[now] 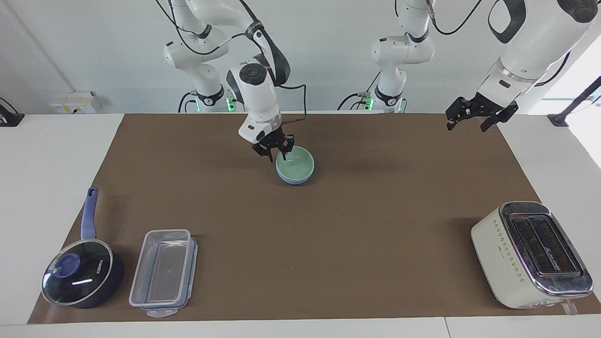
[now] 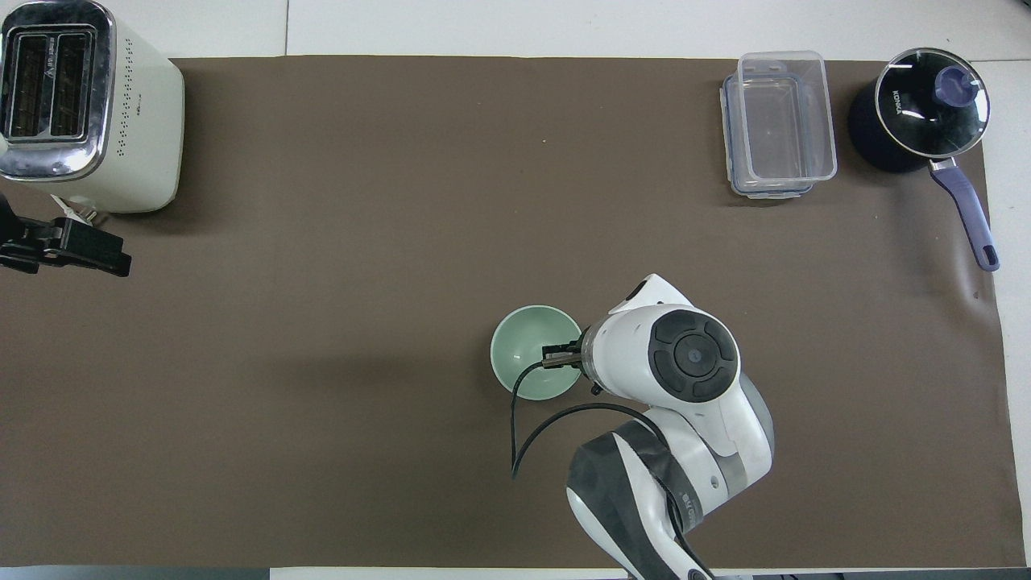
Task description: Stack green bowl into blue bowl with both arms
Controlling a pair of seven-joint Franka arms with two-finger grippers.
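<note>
**A:** Where did the bowls lie?

**B:** The green bowl sat nested in the blue bowl, mid-table toward the robots' edge.

**A:** And the nearer hand?

**B:** The right gripper hung just over the green bowl's rim on the side toward the right arm's end, fingers spread and holding nothing. The bowl lay directly beneath it, so its clear way out looked to be straight up.

**A:** The other?

**B:** The left gripper waited, open and empty, over the middle of the edge at the left arm's end.
</note>
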